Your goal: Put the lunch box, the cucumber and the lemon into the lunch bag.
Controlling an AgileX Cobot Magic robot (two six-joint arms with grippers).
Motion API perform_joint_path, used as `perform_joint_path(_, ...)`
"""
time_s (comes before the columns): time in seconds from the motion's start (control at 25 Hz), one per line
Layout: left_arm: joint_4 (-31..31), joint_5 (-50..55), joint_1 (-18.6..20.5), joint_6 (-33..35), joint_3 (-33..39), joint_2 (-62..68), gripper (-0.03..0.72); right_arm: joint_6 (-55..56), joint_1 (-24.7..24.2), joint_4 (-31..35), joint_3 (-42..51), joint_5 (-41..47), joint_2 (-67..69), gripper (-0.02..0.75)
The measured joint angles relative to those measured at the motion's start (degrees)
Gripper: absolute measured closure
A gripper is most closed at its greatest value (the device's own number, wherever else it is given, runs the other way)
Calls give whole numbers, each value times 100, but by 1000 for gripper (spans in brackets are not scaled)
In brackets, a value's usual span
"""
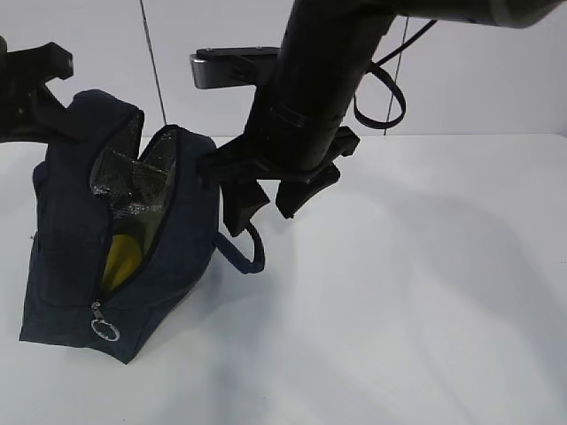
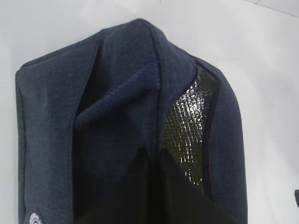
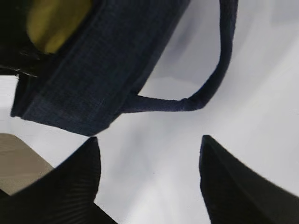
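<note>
Now right gripper (image 1: 268, 203) spread, empty, beside lunch bag (image 1: 75, 239); left gripper clenched on bag's top edge.

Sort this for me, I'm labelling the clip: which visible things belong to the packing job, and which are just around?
Job things:
- bag, unzipped, silver lining showing
- lemon, yellow, inside the bag
- right gripper, jaws open beside the bag's handle
- left gripper, at the bag's far edge; jaws hidden

Just around:
- table
- cable

Lunch box and cucumber: not visible.

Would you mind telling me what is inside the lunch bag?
Through the lunch bag's open zipper, silvery lining and something yellow, likely the lemon, show. The fabric hides everything else; no cucumber or lunch box is visible.
</note>
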Motion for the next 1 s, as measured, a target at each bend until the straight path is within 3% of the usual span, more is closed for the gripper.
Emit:
perform_joint_path(0.36, 0, -12, 0, 12, 0, 0, 694, -705, -99, 1147, 1280, -1672, -484, 236)
perform_joint_path(0.48, 0, -12, 0, 12, 0, 0, 694, -1081, -434, 1721, 1316, -1842, -491, 236)
perform_joint_path(0.72, 0, -21, 0, 12, 0, 0, 694, -2619, -1286, 3589, 1327, -1880, -505, 236)
perform_joint_path(1.0, -23, -21, 0, 15, 0, 0, 694, -3521, -1607, 4471, 1327, -1824, -289, 236)
